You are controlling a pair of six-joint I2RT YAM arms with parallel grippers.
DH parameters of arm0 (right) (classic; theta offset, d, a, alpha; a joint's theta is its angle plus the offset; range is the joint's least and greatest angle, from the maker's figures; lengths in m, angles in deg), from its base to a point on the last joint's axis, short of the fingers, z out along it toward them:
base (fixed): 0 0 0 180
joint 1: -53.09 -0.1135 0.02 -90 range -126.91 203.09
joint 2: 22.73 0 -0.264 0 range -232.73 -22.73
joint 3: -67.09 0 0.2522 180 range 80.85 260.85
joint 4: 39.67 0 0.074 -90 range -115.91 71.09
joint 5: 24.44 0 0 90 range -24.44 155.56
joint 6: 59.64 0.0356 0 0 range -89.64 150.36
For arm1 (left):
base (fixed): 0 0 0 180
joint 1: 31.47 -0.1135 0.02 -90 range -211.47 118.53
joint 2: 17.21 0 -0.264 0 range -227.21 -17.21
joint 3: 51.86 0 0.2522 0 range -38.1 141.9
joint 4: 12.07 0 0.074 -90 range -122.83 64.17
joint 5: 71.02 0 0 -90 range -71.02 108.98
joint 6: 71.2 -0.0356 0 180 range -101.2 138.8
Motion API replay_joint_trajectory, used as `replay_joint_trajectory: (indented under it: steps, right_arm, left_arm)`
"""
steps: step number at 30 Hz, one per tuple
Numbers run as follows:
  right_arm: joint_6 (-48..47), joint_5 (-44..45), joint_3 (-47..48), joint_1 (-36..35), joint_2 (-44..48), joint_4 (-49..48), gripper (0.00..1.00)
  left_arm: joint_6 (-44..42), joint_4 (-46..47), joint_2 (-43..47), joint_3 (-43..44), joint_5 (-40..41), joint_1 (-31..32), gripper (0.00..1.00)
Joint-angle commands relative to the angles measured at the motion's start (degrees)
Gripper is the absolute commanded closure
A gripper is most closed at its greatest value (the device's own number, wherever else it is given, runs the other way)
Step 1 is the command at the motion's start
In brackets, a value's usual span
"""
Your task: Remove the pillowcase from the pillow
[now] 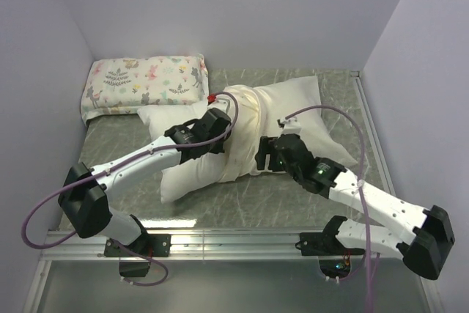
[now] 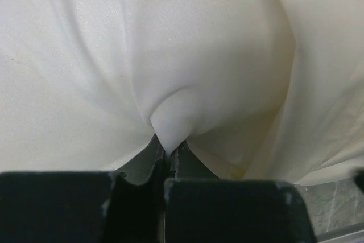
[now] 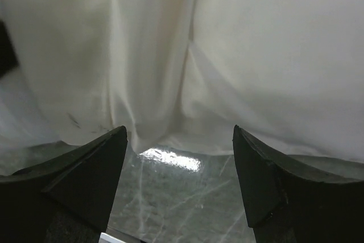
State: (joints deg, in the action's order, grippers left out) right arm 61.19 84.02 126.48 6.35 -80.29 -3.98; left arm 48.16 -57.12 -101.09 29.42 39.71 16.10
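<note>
Left wrist view shows the left claw (image 2: 169,155) pinching a fold of pillowcase (image 2: 199,72), which covers all but one end of the pillow (image 1: 179,177); the right claw (image 3: 179,140) hangs spread at the pillow's near edge, above the tabletop (image 3: 170,197)

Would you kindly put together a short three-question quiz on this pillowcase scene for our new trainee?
1. True or false: the left gripper is shut on a fold of pale fabric.
2. Which end of the pillow lies bare of the pillowcase? A: the left arm's side. B: the right arm's side. C: neither.
3. Fill in: the right gripper has its jaws ___.
Key: 1 true; 2 A; 3 open.
</note>
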Motion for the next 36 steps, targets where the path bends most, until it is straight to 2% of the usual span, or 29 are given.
replay_joint_trajectory:
  steps: [1, 4, 6, 7, 8, 10, 11, 12, 14, 15, 16, 21, 24, 28, 30, 33, 36]
  right_arm:
    - [3.4, 2.0, -3.1, -1.1, -3.1, -9.2, 0.18]
    - [4.0, 5.4, -0.9, -1.1, -8.8, -9.3, 0.21]
    - [3.6, 6.9, 0.0, -0.8, -11.2, -8.7, 0.34]
    - [3.6, 7.4, 0.0, -0.5, -11.3, -8.3, 0.44]
    - [4.1, 8.3, 0.0, -0.2, -10.2, -7.7, 0.67]
    - [3.7, 9.2, -0.2, 2.1, -8.5, -6.0, 0.73]
    - [3.4, 9.2, -0.1, 3.6, -6.8, -5.2, 0.85]
    - [3.2, 9.4, 0.4, 4.9, -5.7, -2.7, 0.91]
    - [2.1, 9.5, 0.4, 9.5, -2.3, -0.4, 0.95]
    - [1.9, 9.1, 0.3, 11.4, -1.2, 0.2, 0.97]
    - [1.6, 7.6, 0.3, 16.0, 0.5, 0.6, 0.98]
    - [-0.6, 4.4, 1.7, 27.0, 2.0, 2.3, 1.0]
    - [-1.5, 2.6, 3.1, 32.5, 1.7, 2.5, 1.0]
    - [-3.4, -1.8, 3.8, 41.7, 2.5, 1.8, 1.0]
    - [-3.9, -7.3, 5.8, 48.0, 2.2, 2.1, 1.0]
    - [-4.3, -8.7, 10.0, 49.5, 1.5, 3.5, 1.0]
    - [-4.5, -7.8, 14.1, 50.1, 0.4, 5.0, 1.0]
  left_arm:
    - [1.1, 1.2, 0.5, 1.5, -2.1, -0.7, 1.0]
    - [0.7, -0.1, 1.6, 3.0, -1.4, -0.7, 1.0]
    - [0.2, -1.1, 2.6, 4.7, -1.3, -1.3, 1.0]
    - [-0.5, -1.8, 3.4, 5.4, -1.5, -1.8, 1.0]
    - [-0.8, -2.2, 4.2, 5.9, -2.1, -2.2, 1.0]
    - [-1.6, -2.5, 6.1, 7.2, -3.4, -4.4, 1.0]
    - [-1.9, -2.5, 6.8, 7.7, -4.2, -5.2, 1.0]
    - [-2.5, -2.7, 8.0, 8.0, -4.1, -6.9, 1.0]
    - [-3.0, -3.8, 9.2, 8.8, -4.6, -9.3, 1.0]
    - [-3.6, -3.9, 10.5, 9.0, -5.3, -12.5, 1.0]
    - [-3.8, -3.8, 11.3, 9.2, -5.9, -14.3, 1.0]
    - [-3.7, -3.3, 15.2, 10.6, -8.3, -26.6, 1.0]
    - [-3.4, -3.0, 16.6, 10.9, -9.2, -31.3, 1.0]
    - [-3.8, -3.0, 17.7, 10.7, -11.3, -33.5, 1.0]
    - [-3.6, -3.2, 18.2, 11.4, -12.2, -34.0, 1.0]
    - [-3.4, -3.5, 17.9, 14.5, -14.5, -34.0, 1.0]
    - [-4.2, -5.4, 17.6, 18.1, -13.2, -34.0, 1.0]
